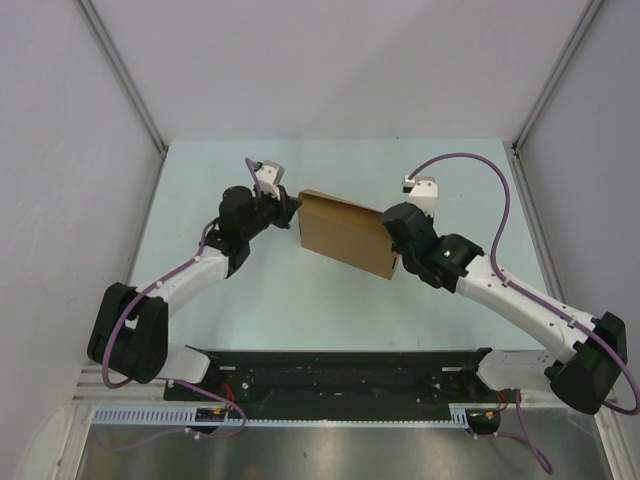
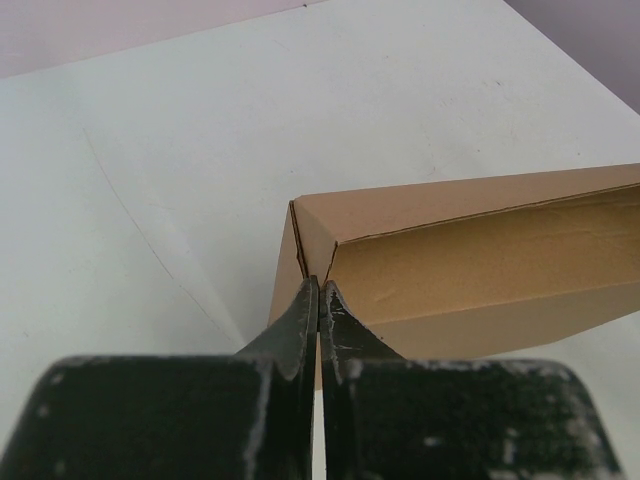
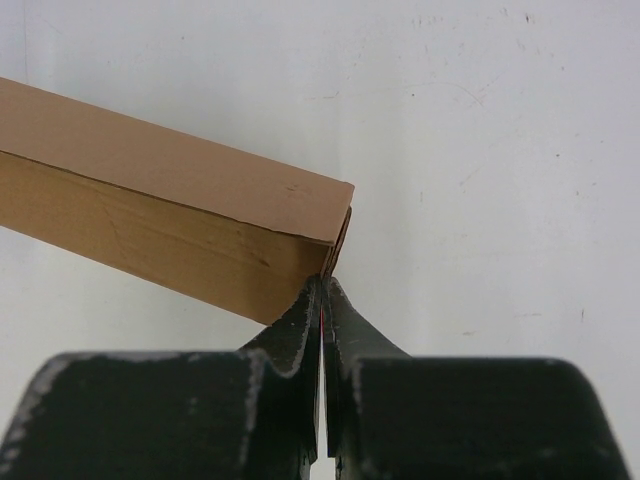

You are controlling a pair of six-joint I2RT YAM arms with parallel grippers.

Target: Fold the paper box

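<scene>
The paper box (image 1: 345,235) is one plain brown cardboard piece, matte and unprinted, already formed into a shallow rectangular shape with crisp creases and flat panels. It sits about mid-table, set at a slant, its long axis running from far left to near right between the two arms. In the left wrist view the paper box (image 2: 480,260) shows a smooth top panel, a long side wall and a narrow end wall, with a thin dark seam where the panels meet at the corner. In the right wrist view the paper box (image 3: 150,200) shows a lighter top, a darker, faintly scuffed side wall, and a thin end flap standing slightly off the corner.

The left gripper (image 1: 297,206) is at the box's far-left end. Seen from its own camera, the left gripper (image 2: 318,298) has its two black, paint-worn fingers drawn tight together, with a sliver of brown cardboard between them at the corner seam. The right gripper (image 1: 396,262) is at the near-right corner. In its own view the right gripper (image 3: 322,290) is likewise pinched closed on the lower edge of the end flap.

The table (image 1: 300,300) is a smooth, pale mint-green surface. Two white-and-black arms reach in, each trailing one purple cable (image 1: 470,160). Pale grey walls (image 1: 60,150) enclose three sides.
</scene>
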